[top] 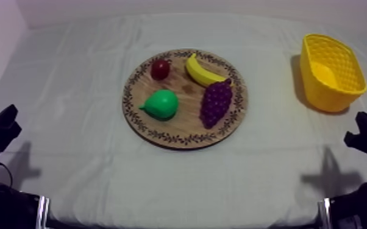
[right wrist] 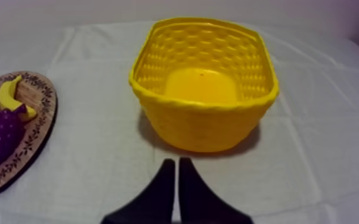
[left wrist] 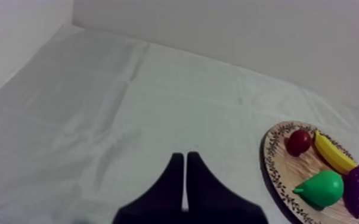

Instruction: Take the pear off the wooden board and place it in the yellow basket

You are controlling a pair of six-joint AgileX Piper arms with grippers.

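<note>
Left fingers (left wrist: 171, 186) and right fingers (right wrist: 164, 192) lie pressed together; pear's (top: 161, 104) long axis points left.

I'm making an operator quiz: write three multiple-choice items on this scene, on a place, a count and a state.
1. Where is the pear? A on the wooden board B in a blue bowl C on a shelf
2. How many fruits lie on the board? A two B four C six
3. The left gripper is: A shut on the pear B wide open C shut on nothing
Answers: A, it rests there; B, pear, banana, grapes, small red fruit; C, it forms a closed wedge.
</note>
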